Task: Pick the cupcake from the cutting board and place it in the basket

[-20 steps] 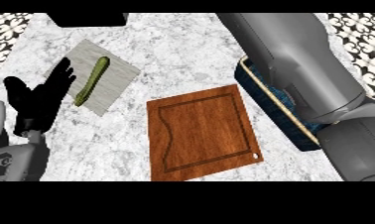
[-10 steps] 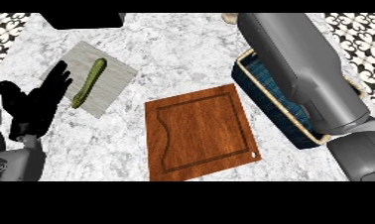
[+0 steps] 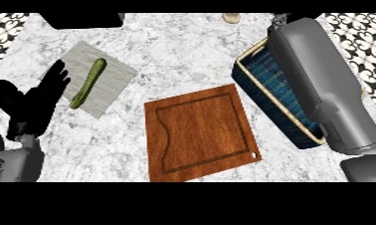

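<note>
At the middle of the marble counter (image 3: 183, 55) lies one wooden cutting board (image 3: 200, 132), turned a little askew, its grooved face showing only wood; to its right stands one dark blue basket (image 3: 253, 87) with a pale rim, set at a slant and close beside the board's right corner; to the upper left of the board lies one grey cloth (image 3: 110, 87), and on it one long green vegetable (image 3: 89, 82), lying lengthwise along the cloth; at the counter's far edge sits one small beige thing (image 3: 231, 17), too small to name, and at the far left corner one flat black shape (image 3: 81, 19); two arms show in all. The left hand (image 3: 33, 107) rests at the view's left edge, open, its fingers (image 3: 57, 77) straight, pointing up and slightly spread, their tips just beside the cloth's left edge and near the vegetable's lower end, holding nothing; the grey left forearm (image 3: 15, 164) shows below it. The right forearm (image 3: 316, 79) lies across the basket from the lower right to the far edge, covering part of the basket's inside and right wall; of the right hand (image 3: 281, 19) only a dark sliver shows at the arm's far end, and whether it is open or closed cannot be told. The cupcake is not to be seen in this view, so where it lies relative to either hand cannot be told.
</note>
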Robot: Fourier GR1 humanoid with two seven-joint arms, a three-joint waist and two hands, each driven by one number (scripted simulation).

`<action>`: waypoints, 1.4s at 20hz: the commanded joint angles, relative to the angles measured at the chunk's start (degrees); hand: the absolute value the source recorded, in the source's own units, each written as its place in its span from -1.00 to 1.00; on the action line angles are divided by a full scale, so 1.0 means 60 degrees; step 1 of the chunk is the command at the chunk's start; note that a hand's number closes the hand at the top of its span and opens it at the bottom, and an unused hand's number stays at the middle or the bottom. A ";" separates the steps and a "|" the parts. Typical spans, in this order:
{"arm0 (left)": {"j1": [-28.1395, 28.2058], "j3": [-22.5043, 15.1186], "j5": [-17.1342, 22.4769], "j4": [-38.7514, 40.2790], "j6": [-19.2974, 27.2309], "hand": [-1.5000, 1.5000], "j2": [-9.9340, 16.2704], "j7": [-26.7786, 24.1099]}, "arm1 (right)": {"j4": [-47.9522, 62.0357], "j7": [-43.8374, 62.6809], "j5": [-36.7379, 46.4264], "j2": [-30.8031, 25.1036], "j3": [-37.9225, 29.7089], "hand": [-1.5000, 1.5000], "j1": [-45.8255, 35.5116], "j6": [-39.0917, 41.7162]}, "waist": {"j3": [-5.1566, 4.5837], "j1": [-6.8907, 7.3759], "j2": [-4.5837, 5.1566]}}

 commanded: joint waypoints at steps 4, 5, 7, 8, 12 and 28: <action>-0.0074 -0.0091 0.0047 -0.0448 -0.0125 0.00 0.0046 0.0468 | -0.2430 0.1240 0.0780 0.0255 -0.0346 -1.00 0.1477 -0.0258 | -0.0002 0.0319 0.0086; -0.0165 -0.0205 -0.0108 -0.0009 -0.0008 0.00 -0.0177 0.0118 | -0.2900 0.1125 0.0598 -0.0081 -0.0713 -1.00 0.1094 0.0035 | -0.0007 0.0189 0.0065; -0.0460 -0.0141 -0.0098 -0.0318 0.0181 0.00 -0.0099 0.0585 | -0.3264 0.1405 0.1060 -0.0017 -0.1059 -1.00 0.1539 -0.0318 | -0.0001 0.0179 0.0057; -0.0213 -0.0223 -0.0203 0.0000 0.0080 0.00 -0.0202 0.0026 | -0.3583 0.1572 0.1238 0.0048 -0.1351 -1.00 0.1561 -0.0718 | -0.0008 0.0065 0.0043; 0.0071 0.0124 -0.0067 -0.0096 0.0087 0.00 0.0038 0.0090 | -0.5352 0.1406 0.1533 0.0081 -0.2417 -1.00 0.2097 -0.1072 | 0.0000 -0.0096 -0.0064; 0.0336 0.0552 0.0270 -0.0052 -0.0164 0.00 0.0306 0.0156 | -1.4907 -0.0252 -0.0268 0.2197 -0.1829 -1.00 0.9191 0.2155 | -0.0005 -0.0492 -0.0102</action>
